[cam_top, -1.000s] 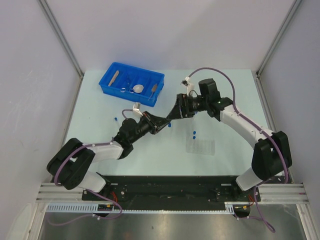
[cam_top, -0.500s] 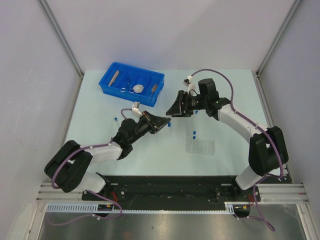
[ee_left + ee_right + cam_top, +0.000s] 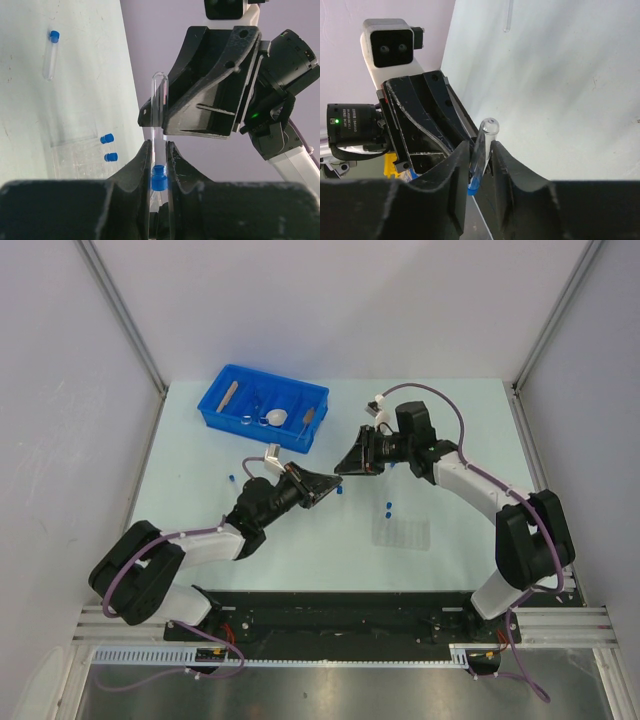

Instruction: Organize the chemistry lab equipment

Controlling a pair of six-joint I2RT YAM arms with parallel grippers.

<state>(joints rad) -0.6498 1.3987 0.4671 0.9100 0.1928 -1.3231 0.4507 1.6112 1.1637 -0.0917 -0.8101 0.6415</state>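
A clear blue-capped tube [image 3: 159, 110] stands up between the fingers of my left gripper [image 3: 159, 144], which is shut on it just above the cap. My right gripper [image 3: 480, 143] comes at the same tube [image 3: 484, 150] from the side. Its fingertips are closing on the glass below the round end. Seen from above, the left gripper [image 3: 333, 483] and right gripper [image 3: 340, 468] meet tip to tip over the table's middle. The clear tube rack [image 3: 402, 533] lies flat to the right, with two blue caps [image 3: 388, 508] at its far edge.
The blue bin [image 3: 278, 378] at the back left holds a wooden stick [image 3: 230, 393], a white dish [image 3: 277, 417] and a brown-handled tool [image 3: 309, 417]. A loose tube [image 3: 50, 55] lies on the table beyond the rack. Another blue cap [image 3: 230, 478] sits left of the left arm.
The right gripper has stayed close to the left gripper. Its jaws have narrowed from wide open onto the tube. The left gripper kept its hold.
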